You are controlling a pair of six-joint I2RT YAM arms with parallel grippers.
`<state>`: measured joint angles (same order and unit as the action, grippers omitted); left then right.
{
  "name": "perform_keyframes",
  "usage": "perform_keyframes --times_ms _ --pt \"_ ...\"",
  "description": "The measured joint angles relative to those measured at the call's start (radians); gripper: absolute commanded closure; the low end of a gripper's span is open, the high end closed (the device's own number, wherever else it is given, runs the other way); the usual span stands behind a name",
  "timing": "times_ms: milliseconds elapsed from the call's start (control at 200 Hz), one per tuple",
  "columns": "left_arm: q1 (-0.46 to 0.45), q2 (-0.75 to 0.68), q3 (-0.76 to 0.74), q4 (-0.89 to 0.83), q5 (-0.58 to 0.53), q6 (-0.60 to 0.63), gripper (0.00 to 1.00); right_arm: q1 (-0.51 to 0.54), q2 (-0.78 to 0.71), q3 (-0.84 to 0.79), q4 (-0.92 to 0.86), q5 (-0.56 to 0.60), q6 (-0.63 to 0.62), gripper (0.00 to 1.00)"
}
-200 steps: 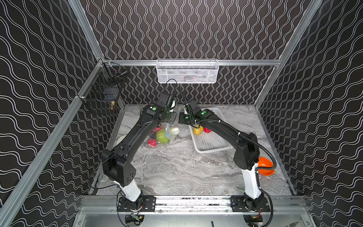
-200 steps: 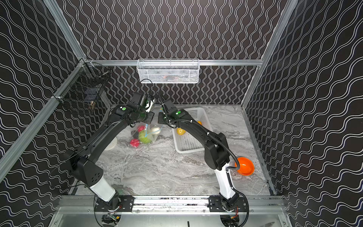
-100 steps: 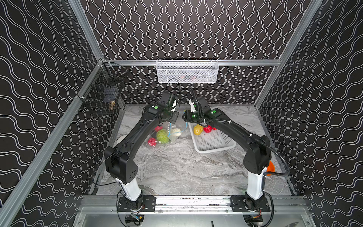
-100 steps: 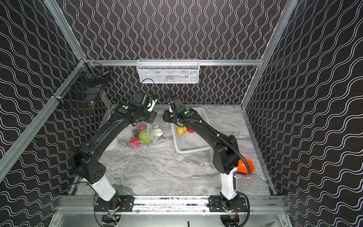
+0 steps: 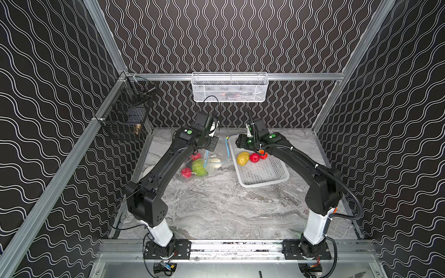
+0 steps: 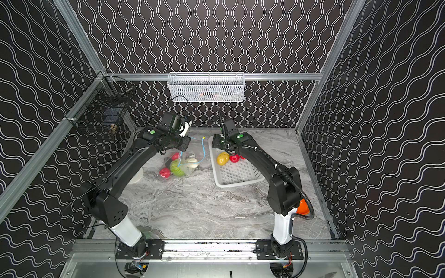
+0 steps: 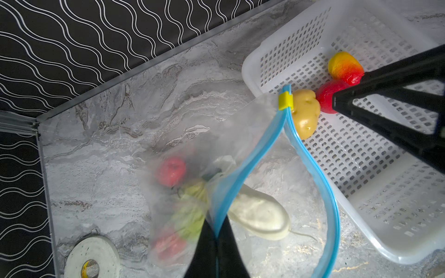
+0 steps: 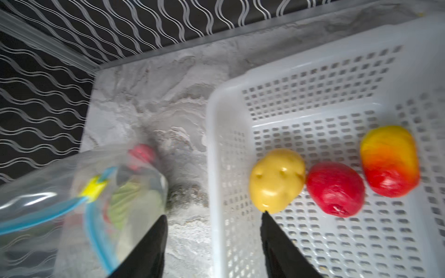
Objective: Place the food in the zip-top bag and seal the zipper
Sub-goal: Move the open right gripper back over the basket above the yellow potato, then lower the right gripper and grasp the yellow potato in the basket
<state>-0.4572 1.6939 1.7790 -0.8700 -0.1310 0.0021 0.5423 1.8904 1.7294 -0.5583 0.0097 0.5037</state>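
Between left fingers, blue zipper

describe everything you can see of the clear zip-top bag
The zip-top bag is clear, crinkly plastic with a light-blue zipper along its mouth and a yellow slider at one end. The mouth gapes open, the two strips apart. The left gripper is shut on one strip, holding the mouth up while the bag's bottom rests on the marble table. Inside lie a green cabbage, a white radish and two red rounds.
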Motion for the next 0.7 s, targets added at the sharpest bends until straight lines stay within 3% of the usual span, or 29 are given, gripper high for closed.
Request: perform_keyframes --times_ms 115,180,360,701 --pt "0.005 -0.011 -0.014 0.002 0.001 0.0 1.0 -0.016 0.004 -0.016 -0.013 0.012 0.001 0.22" --pt "0.005 -0.012 -0.019 0.002 0.005 0.0 1.0 -0.022 0.02 -0.022 -0.017 0.028 0.013 0.02" --pt "0.006 -0.017 -0.02 0.002 0.011 0.0 1.0 -0.027 0.043 -0.059 -0.043 0.064 0.087 0.01" --pt "0.014 -0.027 -0.033 0.008 0.029 0.0 1.0 -0.033 0.035 -0.199 0.057 0.028 0.238 0.01"
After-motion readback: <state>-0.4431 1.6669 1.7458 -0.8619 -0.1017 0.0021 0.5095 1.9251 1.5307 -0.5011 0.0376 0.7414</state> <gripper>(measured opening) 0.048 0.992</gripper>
